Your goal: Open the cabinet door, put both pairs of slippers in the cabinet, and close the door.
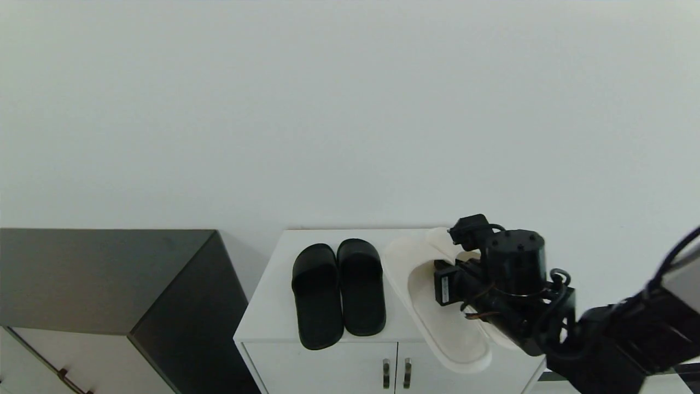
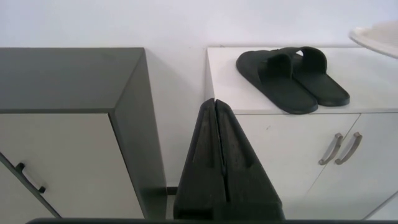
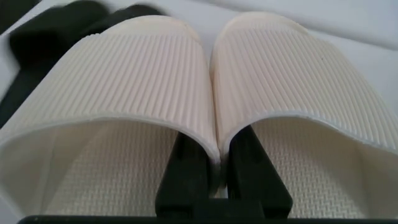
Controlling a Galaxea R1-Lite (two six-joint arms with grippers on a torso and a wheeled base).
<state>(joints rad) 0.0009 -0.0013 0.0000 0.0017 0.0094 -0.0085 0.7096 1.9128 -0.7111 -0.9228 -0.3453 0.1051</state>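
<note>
Plain pale wall (image 1: pixel 350 109) backs a low white 2-door cabinet (image 1: pixel 273 312) in the head view, with a dark grey cabinet (image 1: pixel 109 273) standing apart to its left. The right gripper (image 1: pixel 445 287) hangs over the right end of the white top, pushed into a pair of cream ribbed rubber slippers (image 1: pixel 437 323) whose heel ends reach past the front edge; whether they rest on the top cannot be told. Just to this gripper's left lies a pair of black moulded slide slippers (image 1: pixel 355 290), flat and side by side. Below and left of it, the 2 metal bar handles (image 1: pixel 395 373) sit close together on shut doors. From the left wrist, the left gripper (image 2: pixel 216 112) is low in front of the gap between the 2 cabinets, its fingers pressed together with nothing between them; the black pair is above and to its right, the handles lower to its right. From the right wrist, 1 finger sits under each cream strap, and the 2 clamp the neighbouring strap walls together. The doors are not yet opened, so the left gripper must do that. The pinch on soft straps looks slim: a swing or tilt could let 1 slipper slide free, and the overhanging heels may foul the right door as it opens.
</note>
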